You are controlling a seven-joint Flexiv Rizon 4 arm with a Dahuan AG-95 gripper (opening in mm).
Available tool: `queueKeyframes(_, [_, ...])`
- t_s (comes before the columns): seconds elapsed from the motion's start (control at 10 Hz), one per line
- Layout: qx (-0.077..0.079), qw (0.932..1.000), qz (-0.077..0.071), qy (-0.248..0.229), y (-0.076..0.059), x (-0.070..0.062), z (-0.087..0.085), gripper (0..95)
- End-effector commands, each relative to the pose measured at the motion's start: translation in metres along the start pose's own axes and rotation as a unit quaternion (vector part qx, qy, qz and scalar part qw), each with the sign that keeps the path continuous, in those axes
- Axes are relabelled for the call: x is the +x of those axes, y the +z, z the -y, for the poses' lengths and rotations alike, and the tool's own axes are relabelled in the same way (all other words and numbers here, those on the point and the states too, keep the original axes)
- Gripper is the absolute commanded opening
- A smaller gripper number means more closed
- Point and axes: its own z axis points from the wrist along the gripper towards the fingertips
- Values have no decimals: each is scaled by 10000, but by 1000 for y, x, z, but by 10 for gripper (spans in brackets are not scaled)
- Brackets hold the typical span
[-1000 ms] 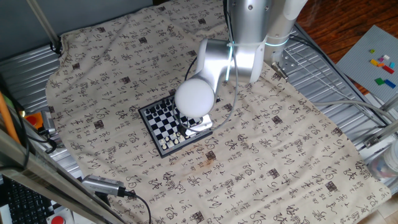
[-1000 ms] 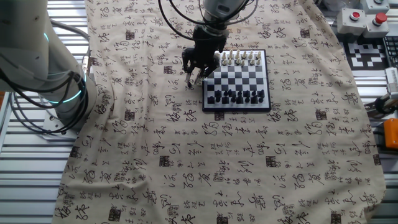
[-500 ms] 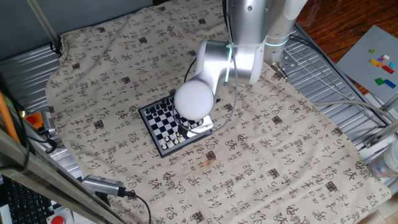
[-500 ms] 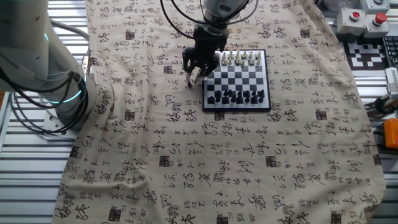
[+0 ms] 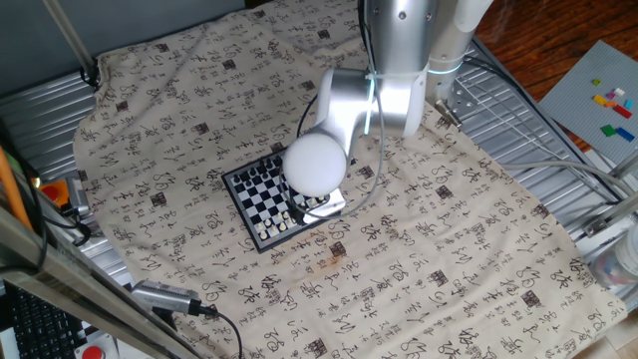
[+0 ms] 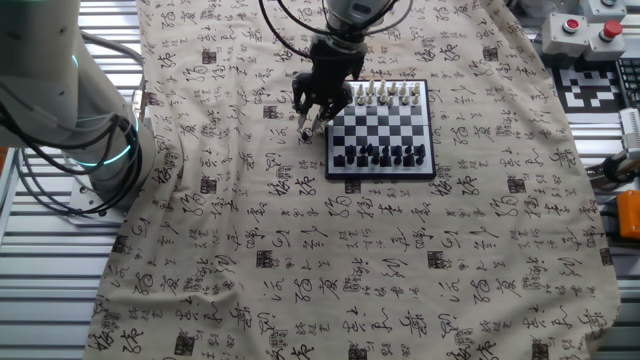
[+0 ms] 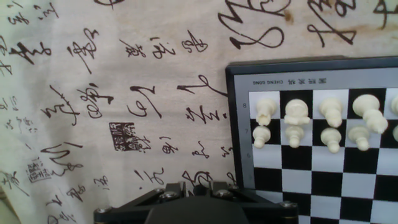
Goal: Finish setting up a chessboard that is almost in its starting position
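The claw (image 6: pixel 313 124) of the arm (image 5: pixel 365 98) is pictured held over the calligraphy-printed cloth (image 6: pixel 300 260), just outside the edge of the chessboard (image 6: pixel 381 126), which is laid flat on the cloth just beside it. The board corner closest to the claw is the one occupied by the white pieces (image 6: pixel 386 95), which are lined up along the edge that runs away from the claw. The black pieces (image 6: pixel 380 155) are ranged along the opposite edge, farther from the claw, and the squares between the two sets are left bare. In the hand view, plain cloth is shown directly ahead of the claw, while the chessboard's dark rim and two rows of white pieces are set off to the right. In one fixed view the claw is hidden behind a rounded joint of the arm, which is poised over one end of the board. Whether the claw is released, clenched or gripping anything cannot be told: the fingertips are too small in one view and out of sight in the others.
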Motion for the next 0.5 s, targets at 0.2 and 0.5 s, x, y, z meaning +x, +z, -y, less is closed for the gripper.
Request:
queueKeyframes(0.2, [9,10000,-16,-26,0,0,-1,190])
queueKeyframes(0.5, [11,10000,-11,-46,0,0,-1,190])
